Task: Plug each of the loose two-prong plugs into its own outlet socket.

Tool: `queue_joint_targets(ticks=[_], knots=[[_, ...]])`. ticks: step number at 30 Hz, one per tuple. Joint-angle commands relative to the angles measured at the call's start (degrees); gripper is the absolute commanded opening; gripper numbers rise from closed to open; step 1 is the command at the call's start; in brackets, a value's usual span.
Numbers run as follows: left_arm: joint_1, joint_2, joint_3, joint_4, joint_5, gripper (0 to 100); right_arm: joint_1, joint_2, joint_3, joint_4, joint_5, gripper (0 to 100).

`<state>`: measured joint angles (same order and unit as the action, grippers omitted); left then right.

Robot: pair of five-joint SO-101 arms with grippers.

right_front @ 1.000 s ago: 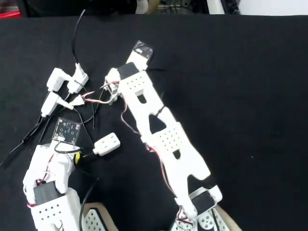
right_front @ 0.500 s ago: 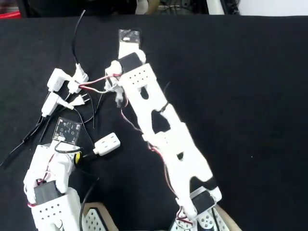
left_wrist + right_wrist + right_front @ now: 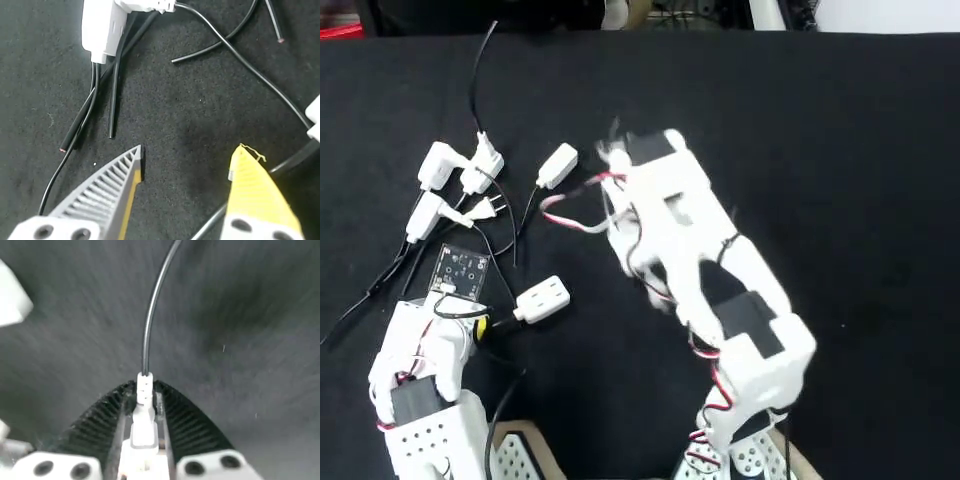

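In the right wrist view my right gripper (image 3: 143,386) is shut on a white two-prong plug (image 3: 142,412), whose black cord (image 3: 155,315) runs away over the cloth. In the high view the right arm (image 3: 665,205) is folded back at mid-table, next to a white outlet socket (image 3: 557,165). A second outlet socket (image 3: 542,298) lies nearer the left arm (image 3: 425,365). A loose plug (image 3: 486,208) rests beside a cluster of white plugs and sockets (image 3: 445,170). My left gripper (image 3: 187,155) stands open above bare cloth, with a white socket body (image 3: 102,25) beyond it.
Black cords (image 3: 380,285) trail across the black cloth (image 3: 840,180) at the left, and more cords (image 3: 112,85) lie under the left gripper. The table's right half holds nothing but the cloth. Clutter lines the far edge (image 3: 670,15).
The right arm has pulled back from the left cluster toward mid-table and risen, uncovering the white socket it stood over. The left arm has not moved.
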<state>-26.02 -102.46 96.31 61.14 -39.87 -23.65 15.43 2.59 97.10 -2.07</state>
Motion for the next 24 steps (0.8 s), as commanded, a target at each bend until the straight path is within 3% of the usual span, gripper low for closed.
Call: queue_joint_targets(ticks=[1,7,12,17,24], knots=[[0.2,-0.1,1.1,0.5,-2.3,27,4.0,-2.5,14.0,-7.6,2.9,1.1],[0.2,-0.1,1.1,0.9,-2.4,27,3.8,3.5,15.5,-11.3,3.5,4.7],[0.2,-0.1,1.1,1.0,-2.3,27,3.8,13.6,5.7,-1.8,3.5,15.6],[0.2,-0.1,1.1,1.0,-2.4,27,4.1,24.5,-6.5,4.1,3.4,10.5],[2.1,-0.1,1.1,1.0,-2.5,27,4.7,25.5,-3.4,4.2,5.0,8.2]])
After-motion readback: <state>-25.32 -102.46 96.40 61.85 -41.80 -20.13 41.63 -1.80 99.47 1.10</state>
